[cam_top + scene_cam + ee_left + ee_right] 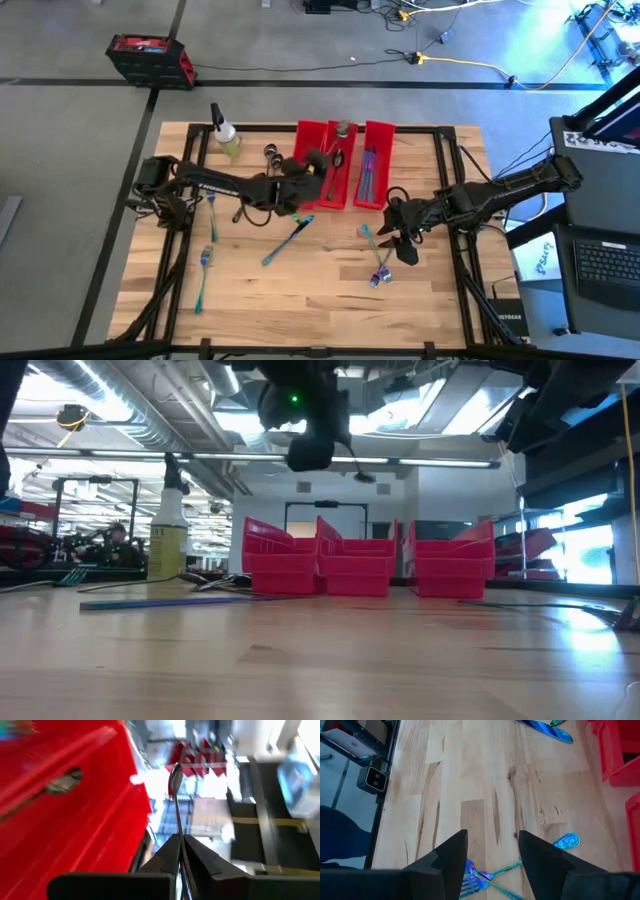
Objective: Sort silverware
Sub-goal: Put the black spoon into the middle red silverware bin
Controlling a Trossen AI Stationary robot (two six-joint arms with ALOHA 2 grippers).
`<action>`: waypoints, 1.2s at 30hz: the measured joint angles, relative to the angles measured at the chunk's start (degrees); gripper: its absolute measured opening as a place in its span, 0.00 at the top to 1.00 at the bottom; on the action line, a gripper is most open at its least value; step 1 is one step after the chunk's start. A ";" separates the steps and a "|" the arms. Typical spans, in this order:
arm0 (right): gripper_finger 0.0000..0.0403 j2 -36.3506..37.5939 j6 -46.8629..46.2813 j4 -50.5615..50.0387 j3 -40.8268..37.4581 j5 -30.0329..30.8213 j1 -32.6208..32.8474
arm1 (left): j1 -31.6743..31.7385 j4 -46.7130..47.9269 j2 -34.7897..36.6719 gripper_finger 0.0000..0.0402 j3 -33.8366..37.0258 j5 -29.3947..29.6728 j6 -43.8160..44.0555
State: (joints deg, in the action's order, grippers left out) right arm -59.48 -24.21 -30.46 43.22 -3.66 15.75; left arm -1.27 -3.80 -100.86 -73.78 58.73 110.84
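Spoon (pixel 175 780) handle visible (left tool (pixel 181 851)).

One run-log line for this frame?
left gripper: shut on spoon, at red bins | right gripper: open, above fork on table

Bright overhead ceiling lights lit the room evenly. Glare washed the wooden table (pixel 400 660) in the low view. The left wrist view was motion-blurred, its background overexposed.

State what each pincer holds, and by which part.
Left pincer pinches a dark spoon by its handle. Right pincer is open, holding nothing.
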 joint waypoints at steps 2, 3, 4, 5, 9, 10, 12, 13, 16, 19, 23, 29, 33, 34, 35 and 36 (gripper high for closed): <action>0.59 0.02 -0.30 -0.04 0.00 0.00 0.02 | 0.81 7.16 0.00 0.99 -1.79 -1.87 8.05; 0.59 0.00 -0.94 -0.18 0.00 -0.02 0.00 | 1.28 10.49 0.00 0.99 -2.53 -4.04 11.62; 0.59 0.00 -1.33 -0.17 0.00 -0.02 0.00 | 1.79 13.21 0.00 0.99 -3.06 -6.12 13.58; 0.59 0.00 -1.39 -0.06 0.00 -0.02 0.00 | 2.22 15.17 -0.35 0.99 -3.36 -8.36 15.01; 0.59 0.00 -1.46 -0.03 0.00 -0.02 0.00 | 2.90 17.22 -4.52 0.99 -5.21 -16.30 19.10; 0.59 0.00 -1.46 0.21 0.00 -0.02 0.00 | 2.95 17.54 -5.83 0.99 -6.08 -18.02 19.62; 0.59 0.00 -1.44 0.37 0.00 -0.02 0.00 | 3.05 18.90 -8.97 0.99 -7.94 -21.66 21.41; 0.59 0.00 -1.46 0.40 0.00 -0.02 0.00 | 3.01 18.74 -10.46 0.99 -8.64 -22.34 22.08; 0.59 0.00 -1.46 0.39 0.00 -0.02 0.00 | 2.38 18.85 -14.23 0.99 -10.11 -23.02 23.52; 0.59 0.00 -1.44 0.46 0.00 -0.02 0.00 | 2.37 18.40 -15.88 0.99 -10.87 -23.21 23.93; 0.59 0.00 -1.44 0.42 0.00 -0.02 0.00 | 2.44 19.13 -16.04 0.99 -10.95 -23.37 23.72; 0.59 0.00 -1.44 0.42 0.00 -0.02 0.00 | 3.07 20.03 -15.82 0.99 -10.95 -22.47 22.31; 0.59 0.00 -1.44 0.42 0.00 -0.02 0.00 | 3.33 20.17 -15.82 0.99 -10.95 -22.50 21.05; 0.59 0.00 -1.44 0.42 0.00 -0.02 0.00 | 3.33 20.19 -15.81 0.99 -10.95 -22.51 20.61; 0.59 0.00 -1.44 0.42 0.00 -0.02 0.00 | 3.35 20.21 -15.80 0.99 -10.95 -22.51 20.42; 0.59 0.00 -1.44 0.42 0.00 -0.02 0.00 | 3.33 20.21 -15.80 0.99 -10.95 -22.52 20.29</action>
State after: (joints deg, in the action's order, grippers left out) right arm -59.48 -25.65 -30.04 43.22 -3.68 15.75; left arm 2.07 16.41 -116.66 -84.73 36.21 131.14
